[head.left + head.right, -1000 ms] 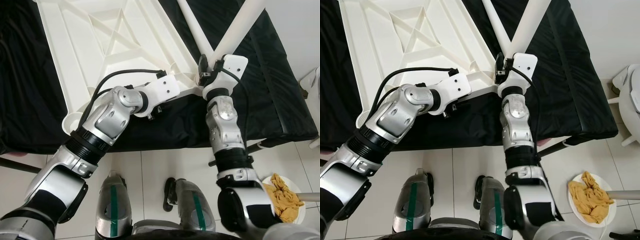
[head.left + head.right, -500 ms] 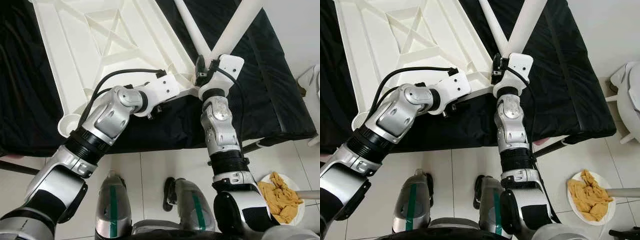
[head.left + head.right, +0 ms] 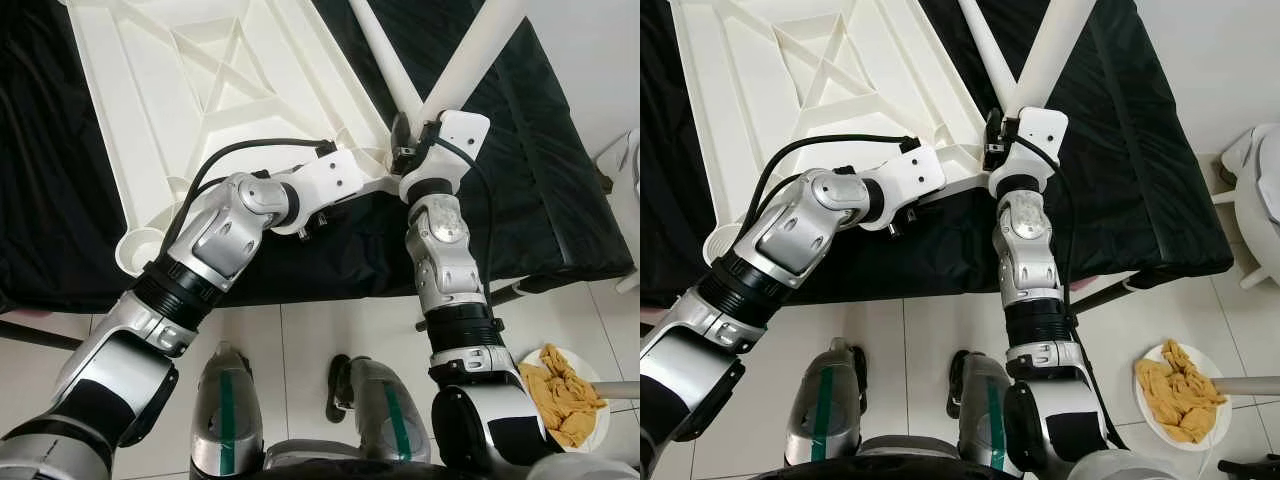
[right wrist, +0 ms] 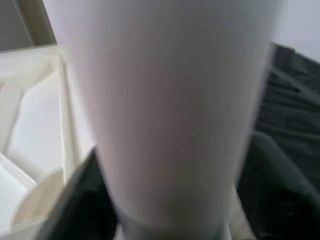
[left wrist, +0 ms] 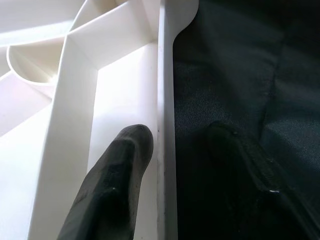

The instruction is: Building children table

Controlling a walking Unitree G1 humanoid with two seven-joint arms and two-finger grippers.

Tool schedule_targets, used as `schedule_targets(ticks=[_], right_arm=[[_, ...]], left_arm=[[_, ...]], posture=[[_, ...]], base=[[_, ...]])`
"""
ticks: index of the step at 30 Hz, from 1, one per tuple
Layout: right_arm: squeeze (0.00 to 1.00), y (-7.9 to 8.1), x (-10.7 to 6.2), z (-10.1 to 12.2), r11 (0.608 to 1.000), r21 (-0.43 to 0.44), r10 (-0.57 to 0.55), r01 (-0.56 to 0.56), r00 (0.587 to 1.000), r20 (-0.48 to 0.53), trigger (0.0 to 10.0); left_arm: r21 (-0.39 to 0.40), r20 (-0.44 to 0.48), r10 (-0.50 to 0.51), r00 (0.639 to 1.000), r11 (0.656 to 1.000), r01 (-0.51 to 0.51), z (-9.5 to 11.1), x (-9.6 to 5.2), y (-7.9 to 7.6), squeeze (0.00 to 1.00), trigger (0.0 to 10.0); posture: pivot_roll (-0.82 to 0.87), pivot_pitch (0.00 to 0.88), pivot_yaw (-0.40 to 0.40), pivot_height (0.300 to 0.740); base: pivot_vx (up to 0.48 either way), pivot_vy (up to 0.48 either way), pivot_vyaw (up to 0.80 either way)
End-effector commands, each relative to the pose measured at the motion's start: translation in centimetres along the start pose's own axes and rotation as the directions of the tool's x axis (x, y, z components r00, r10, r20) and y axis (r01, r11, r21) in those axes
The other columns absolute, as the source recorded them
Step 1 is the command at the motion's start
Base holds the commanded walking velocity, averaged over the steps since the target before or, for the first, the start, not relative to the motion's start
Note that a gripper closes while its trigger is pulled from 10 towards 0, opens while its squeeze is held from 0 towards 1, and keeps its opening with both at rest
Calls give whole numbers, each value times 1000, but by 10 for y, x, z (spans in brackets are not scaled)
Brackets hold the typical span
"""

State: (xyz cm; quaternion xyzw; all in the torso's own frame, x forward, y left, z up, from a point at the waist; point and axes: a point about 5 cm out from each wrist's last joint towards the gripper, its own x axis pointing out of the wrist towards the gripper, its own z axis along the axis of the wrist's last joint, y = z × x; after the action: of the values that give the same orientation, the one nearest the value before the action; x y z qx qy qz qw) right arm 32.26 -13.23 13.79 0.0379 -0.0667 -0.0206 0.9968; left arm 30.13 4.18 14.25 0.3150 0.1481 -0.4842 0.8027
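Left eye view first: the white tabletop (image 3: 215,95) lies upside down on the black cloth (image 3: 540,190), ribs up. The left gripper (image 5: 165,165) straddles its near edge wall, one finger (image 5: 117,175) inside, the other on the cloth side, open around that rim. The right gripper (image 4: 175,200) is closed around the white table leg (image 3: 465,60) at the tabletop's near corner, beside a second leg (image 3: 385,55). Since a second ago the right forearm stands straighter and the tabletop sits slightly further left; the grippers match.
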Motion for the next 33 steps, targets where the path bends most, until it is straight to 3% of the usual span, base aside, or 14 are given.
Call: schedule_targets(ticks=[1,9,10,18,22,24,25,26,28,30,33], right_arm=[[1000,-8,-3,-8,1000,7,-9,9,999,-42,10000],[1000,-9,-5,-5,991,22,136,-135,991,-8,10000],[0,-10,-5,-5,983,31,180,-180,984,-7,10000],[0,-29,2,-1,918,-5,397,-397,918,-16,10000],[0,-31,3,0,910,-16,414,-414,910,-16,10000],[0,-35,5,1,872,-9,490,-490,872,-26,10000],[0,-35,5,1,872,-9,490,-490,872,-26,10000],[0,-35,5,1,841,7,541,-541,840,-36,10000],[0,-35,5,1,841,7,541,-541,840,-36,10000],[0,-37,8,0,783,33,621,-621,781,-58,10000],[0,-39,14,0,750,28,661,-661,747,-78,10000]], left_arm=[[4,-17,-5,1000,1000,5,-2,2,-2,0,10000],[1,-17,0,1000,1000,0,-2,2,-2,0,10000],[1,-17,1,1000,1000,-1,-2,2,-1,0,10000],[5,-15,-6,1000,1000,7,-2,2,-3,0,10000],[6,-14,-9,1000,1000,9,-1,3,-4,0,10000],[7,-14,-12,1000,1000,12,-1,3,-5,0,10000],[7,-14,-12,1000,1000,12,-1,3,-5,0,10000],[7,-14,-13,1000,1000,14,-1,3,-5,0,10000],[7,-14,-13,1000,1000,14,-1,3,-5,0,10000],[10,-13,-18,1000,1000,18,0,4,-6,0,10000],[13,-13,-21,1000,1000,21,0,4,-7,0,10000]], posture=[[17,45,-69,740],[15,47,-67,740],[14,47,-67,740],[16,43,-67,740],[16,43,-67,740],[18,41,-67,740],[18,41,-67,740],[18,41,-67,740],[18,41,-67,740],[21,34,-64,740],[23,29,-60,740]], base=[[0,0,0],[0,0,0],[0,0,0],[0,0,0],[0,0,0],[0,0,0],[0,0,0],[0,0,0],[0,0,0],[0,0,0],[0,0,0]])
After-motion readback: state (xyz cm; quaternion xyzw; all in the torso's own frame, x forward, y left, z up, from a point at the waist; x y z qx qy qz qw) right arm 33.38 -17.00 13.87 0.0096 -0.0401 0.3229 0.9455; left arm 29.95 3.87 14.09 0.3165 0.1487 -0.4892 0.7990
